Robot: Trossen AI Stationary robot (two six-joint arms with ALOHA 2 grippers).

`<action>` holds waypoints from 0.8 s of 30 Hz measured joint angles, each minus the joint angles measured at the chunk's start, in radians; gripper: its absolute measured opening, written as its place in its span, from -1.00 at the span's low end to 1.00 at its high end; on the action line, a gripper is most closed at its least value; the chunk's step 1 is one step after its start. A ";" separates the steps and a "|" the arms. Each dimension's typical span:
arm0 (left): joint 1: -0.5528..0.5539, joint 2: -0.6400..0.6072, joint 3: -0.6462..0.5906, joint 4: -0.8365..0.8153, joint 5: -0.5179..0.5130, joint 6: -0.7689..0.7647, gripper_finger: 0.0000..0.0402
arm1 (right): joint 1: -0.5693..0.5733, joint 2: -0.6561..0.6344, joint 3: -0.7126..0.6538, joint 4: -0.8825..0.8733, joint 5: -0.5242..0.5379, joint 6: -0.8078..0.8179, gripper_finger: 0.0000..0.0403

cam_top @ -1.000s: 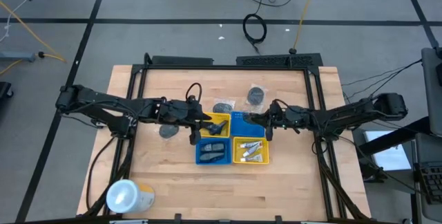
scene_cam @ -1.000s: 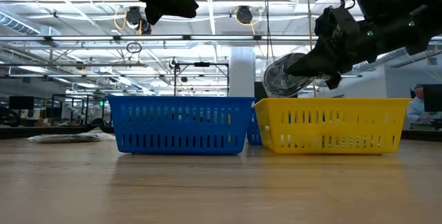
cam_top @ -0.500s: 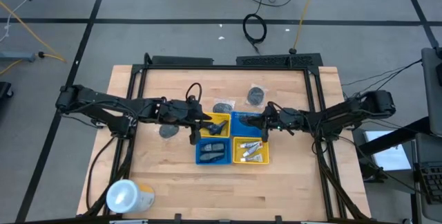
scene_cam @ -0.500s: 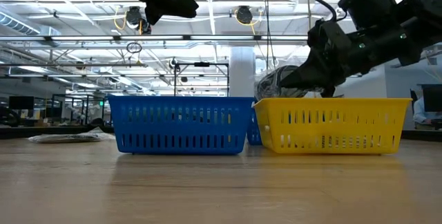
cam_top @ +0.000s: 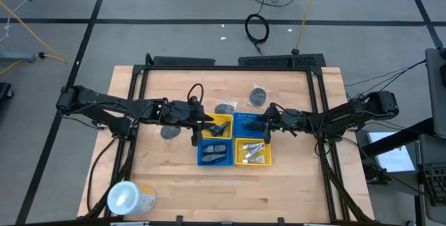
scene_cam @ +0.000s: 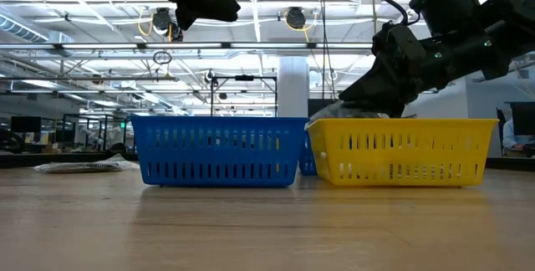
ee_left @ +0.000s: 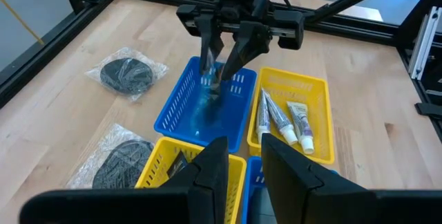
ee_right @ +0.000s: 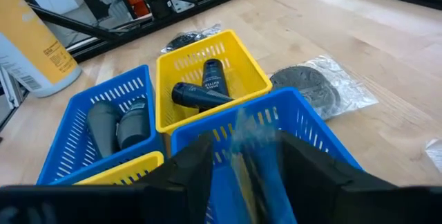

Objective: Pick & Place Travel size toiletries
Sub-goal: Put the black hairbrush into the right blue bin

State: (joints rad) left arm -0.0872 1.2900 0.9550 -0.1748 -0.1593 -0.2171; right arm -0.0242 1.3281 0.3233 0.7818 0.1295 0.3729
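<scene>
Clear-wrapped dark piece (ee_left: pixel 209 92) being released by right claw (ee_left: pixel 222 86) inside blue tray (ee_left: pixel 181 110); left claw (ee_left: pixel 238 156) open.

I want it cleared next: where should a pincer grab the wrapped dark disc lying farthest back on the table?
Pinch the clear wrapper's loose margin on the wrapped disc, probably straight down from above. It lies flat on the table, so the disc offers no edge to close around, while the wrapper sticks out past it. The right pincer, over the blue tray, is nearest.
</scene>
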 joint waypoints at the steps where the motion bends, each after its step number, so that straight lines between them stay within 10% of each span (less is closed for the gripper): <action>1: 0.000 0.000 0.000 0.000 0.000 0.000 -0.57 | 0.000 0.000 0.000 0.000 0.000 0.000 -0.23; 14: 0.000 0.000 0.000 0.000 0.000 0.000 -0.57 | -0.081 -0.108 0.001 0.050 0.104 -0.115 -0.14; 24: 0.000 0.000 0.000 0.000 0.000 0.004 -0.57 | -0.292 -0.220 0.082 -0.462 0.105 -0.025 -0.16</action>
State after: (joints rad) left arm -0.0872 1.2900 0.9550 -0.1753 -0.1593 -0.2127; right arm -0.3158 1.1076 0.4048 0.3201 0.2346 0.3480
